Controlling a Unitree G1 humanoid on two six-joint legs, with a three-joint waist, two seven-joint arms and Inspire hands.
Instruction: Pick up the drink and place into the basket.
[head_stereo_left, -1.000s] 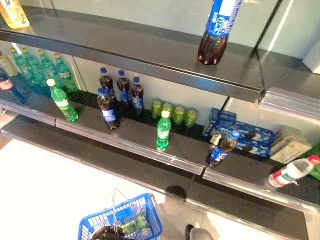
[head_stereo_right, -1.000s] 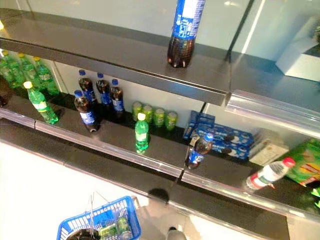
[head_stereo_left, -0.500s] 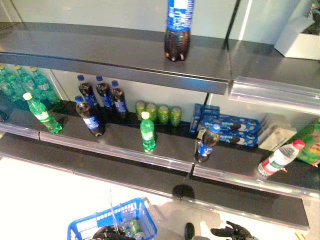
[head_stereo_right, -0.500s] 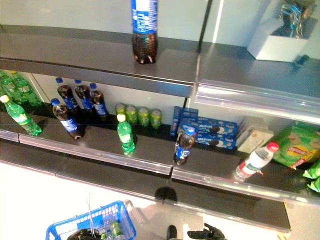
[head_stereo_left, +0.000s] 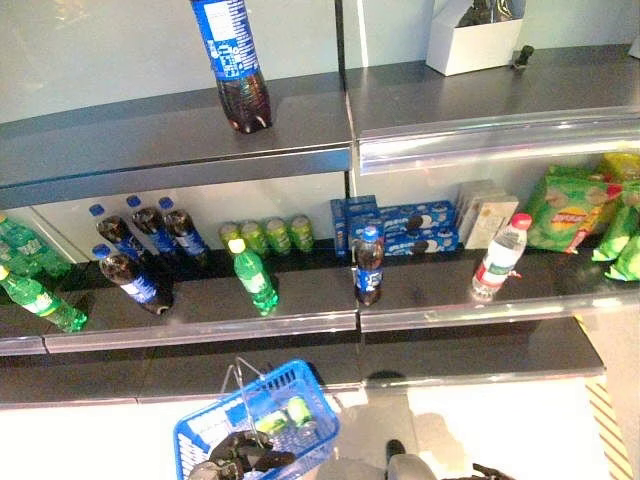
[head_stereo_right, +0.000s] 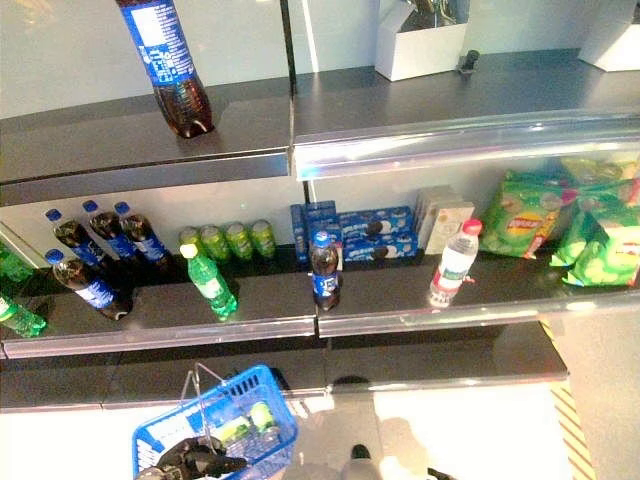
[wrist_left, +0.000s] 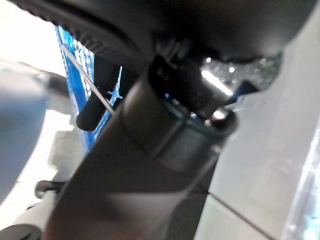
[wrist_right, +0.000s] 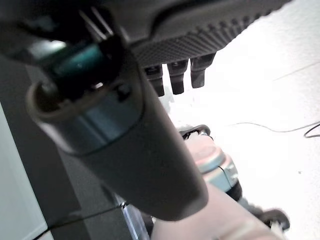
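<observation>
Store shelving seen from the robot's head. The left hand (head_stereo_left: 243, 455), at seven o'clock, has its fingers curled round the wire handle of the blue basket (head_stereo_left: 300, 383), which already carries green drinks. The right hand (wrist_right: 177, 75) hangs low over the pale floor (wrist_right: 260, 65), its fingers relaxed and holding nothing. The step in hand appears to be choosing and approaching a drink; the cola bottle (head_stereo_left: 369, 265) stands upright near centre at the front of the middle shelf (head_stereo_left: 430, 290), with a green bottle (head_stereo_left: 254, 277) at nine o'clock of it. The next move likely calls for raising the right hand to that shelf.
</observation>
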